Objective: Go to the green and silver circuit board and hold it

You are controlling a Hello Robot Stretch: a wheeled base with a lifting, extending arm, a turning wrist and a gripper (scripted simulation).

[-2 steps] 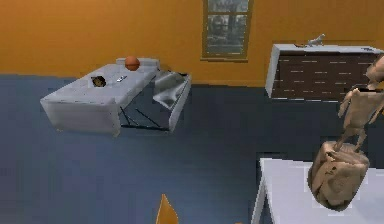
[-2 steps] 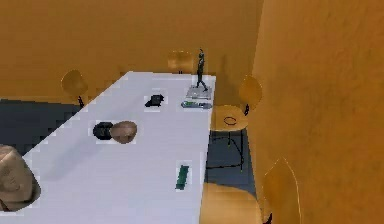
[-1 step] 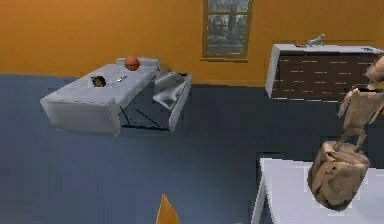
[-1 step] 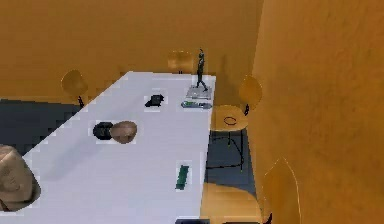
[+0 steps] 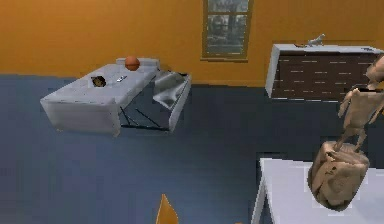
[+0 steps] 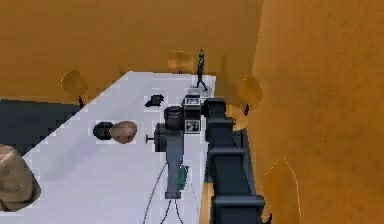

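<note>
arm side view: long white table [image 6: 90,175] runs up toward the orange walls. forward view has a grey sofa [image 5: 85,105] on the dark blue floor at left and a dark dresser [image 5: 320,75] against the far wall at right. back on the arm side: the dark arm [image 6: 228,170] rises from the bottom edge along the table's right side, with wooden chairs [image 6: 72,84] round the table. a tan statue's rock-like base sits at the table's near left corner. the gripper [image 6: 160,136] is left of the two white marker squares, over mid-table. the green and silver circuit board [image 6: 181,178] is a narrow strip just below the gripper body, near the arm (resting on the tabletop or lifted off it: can't tell). so i can't tell whether the gripper has hold of anything, and the finger gap isn't readable. smaller bits: a round tan thing [image 6: 124,131] touches a dark blob [image 6: 103,129] left of the gripper, and a small dark figurine [image 6: 201,68] stands upright at the far end. in the forward view an orange ball [image 5: 131,62] is on the sofa.
</note>
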